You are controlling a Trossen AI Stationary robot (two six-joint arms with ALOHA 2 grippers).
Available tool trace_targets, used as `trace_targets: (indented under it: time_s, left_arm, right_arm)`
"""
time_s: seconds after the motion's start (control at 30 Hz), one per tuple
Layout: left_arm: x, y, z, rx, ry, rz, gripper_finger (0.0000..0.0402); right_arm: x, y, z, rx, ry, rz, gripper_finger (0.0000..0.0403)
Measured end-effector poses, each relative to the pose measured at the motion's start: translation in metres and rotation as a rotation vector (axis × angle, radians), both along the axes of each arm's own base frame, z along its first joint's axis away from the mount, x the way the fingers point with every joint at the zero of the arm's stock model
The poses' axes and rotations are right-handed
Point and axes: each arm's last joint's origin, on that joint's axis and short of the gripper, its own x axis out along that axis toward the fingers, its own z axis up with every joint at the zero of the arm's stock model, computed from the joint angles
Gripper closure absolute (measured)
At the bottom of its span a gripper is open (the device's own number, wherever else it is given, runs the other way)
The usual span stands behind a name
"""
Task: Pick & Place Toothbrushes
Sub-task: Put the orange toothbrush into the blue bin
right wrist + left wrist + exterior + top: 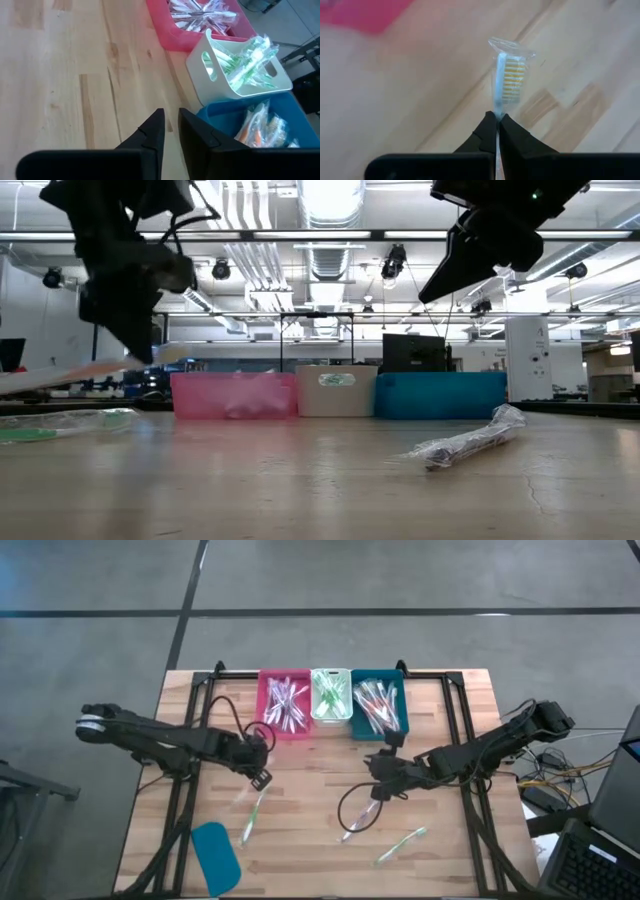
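We see the left gripper point(497, 119) pinched shut on a wrapped toothbrush point(508, 75) with pale orange bristles, its long axis running straight out from the fingertips, head outward in clear crinkled film. In the high view this gripper point(259, 776) hangs over the wooden table point(300, 840), in front of the pink bin point(284, 705). The right gripper point(169, 127) holds nothing, its jaws a narrow slit apart; in the high view it point(378, 780) sits mid-table, before the teal bin point(379, 704).

Three toothbrushes lie loose on the planks, each slanted: a green one point(253, 817), a purple one point(361, 817) and a green one point(401, 844) nearer the front edge. The white bin point(331, 695) stands between the other two at the back edge. A flat teal lid point(215, 856) rests at the front left corner. Bare smooth wood lies between the grippers.
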Motion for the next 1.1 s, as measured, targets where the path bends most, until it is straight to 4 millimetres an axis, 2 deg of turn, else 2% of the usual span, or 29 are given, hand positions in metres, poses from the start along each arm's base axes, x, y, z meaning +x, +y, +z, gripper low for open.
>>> trace_targets:
  time_s: [0.27,0.63,0.83,1.1]
  left_arm:
    - [0.014,-0.001,0.014,0.049,-0.145,-0.068,0.0398]
    - [0.03,-0.002,0.024,0.119,-0.349,-0.173,0.0397]
    - [0.043,-0.003,0.039,0.242,-0.54,-0.289,0.0397]
    - [0.053,-0.004,0.056,0.43,-0.755,-0.416,0.0397]
  right_arm:
    - [0.001,0.001,0.0,0.019,-0.004,0.014,0.0364]
    - [0.001,0.001,0.001,0.025,-0.008,0.014,0.0334]
    - [0.002,0.002,0.001,0.055,-0.023,0.01,0.0313]
    - [0.006,0.007,-0.012,0.178,-0.121,0.166,0.0287]
